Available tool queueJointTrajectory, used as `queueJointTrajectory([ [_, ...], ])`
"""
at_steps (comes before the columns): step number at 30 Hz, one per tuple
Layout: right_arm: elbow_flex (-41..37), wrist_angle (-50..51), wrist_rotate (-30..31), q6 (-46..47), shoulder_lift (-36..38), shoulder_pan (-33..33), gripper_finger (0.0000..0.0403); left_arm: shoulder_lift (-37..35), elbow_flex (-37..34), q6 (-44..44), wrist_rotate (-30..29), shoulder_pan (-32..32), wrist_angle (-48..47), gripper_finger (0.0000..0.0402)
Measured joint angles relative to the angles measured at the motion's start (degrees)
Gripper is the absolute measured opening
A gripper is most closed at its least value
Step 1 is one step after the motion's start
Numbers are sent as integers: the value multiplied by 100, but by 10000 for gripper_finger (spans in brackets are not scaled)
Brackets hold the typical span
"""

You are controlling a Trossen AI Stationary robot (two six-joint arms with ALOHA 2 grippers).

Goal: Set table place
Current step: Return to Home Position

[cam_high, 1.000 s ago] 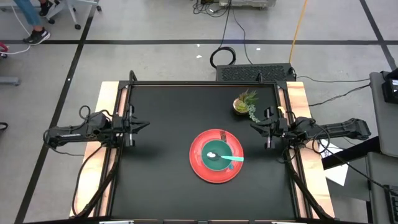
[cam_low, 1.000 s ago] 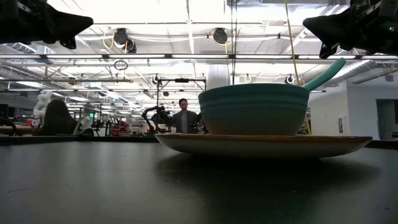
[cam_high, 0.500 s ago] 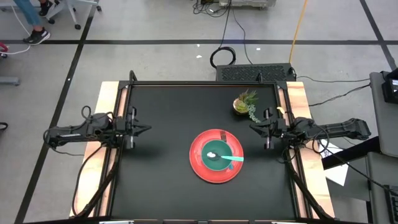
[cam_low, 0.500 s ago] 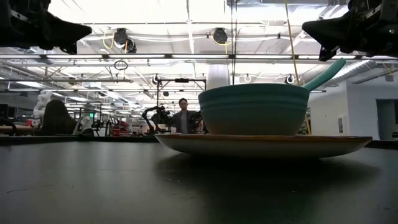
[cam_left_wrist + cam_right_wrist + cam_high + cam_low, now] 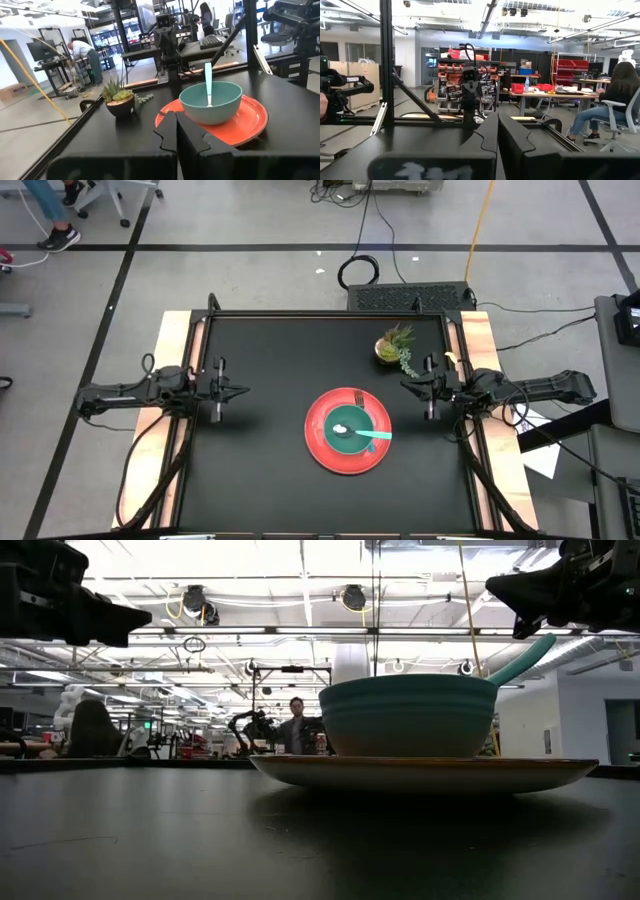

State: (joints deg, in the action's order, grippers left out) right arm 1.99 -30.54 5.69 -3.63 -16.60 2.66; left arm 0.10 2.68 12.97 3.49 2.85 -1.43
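On the black surface (image 5: 260,450), the red plate (image 5: 322,452) held the teal bowl (image 5: 350,430), spoon (image 5: 374,434) inside. Only the high view showed the fork (image 5: 357,397) on the plate; the low view hid it. The left tool (image 5: 238,391) and right tool (image 5: 405,386) hovered at opposite sides, fingers together.

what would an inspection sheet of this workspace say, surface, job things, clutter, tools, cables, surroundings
surface: black table, wooden strips along two sides
job's things: red plate right of centre; teal bowl on it; spoon in the bowl, handle over the rim
clutter: potted plant near the far right corner, apart from the plate
tools: left tool shut, by the left edge, holding nothing; right tool shut, by the right edge, holding nothing
cables: black loop on the floor behind the table; yellow line beyond it
surroundings: seated person at a desk, workshop benches
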Motion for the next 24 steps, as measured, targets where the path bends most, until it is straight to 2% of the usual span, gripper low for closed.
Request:
queueJointTrajectory([
  [24, 0, -4, 0, 25, 0, 0, 0, 0, 0, -66, 7, 0, 39, 0],
])
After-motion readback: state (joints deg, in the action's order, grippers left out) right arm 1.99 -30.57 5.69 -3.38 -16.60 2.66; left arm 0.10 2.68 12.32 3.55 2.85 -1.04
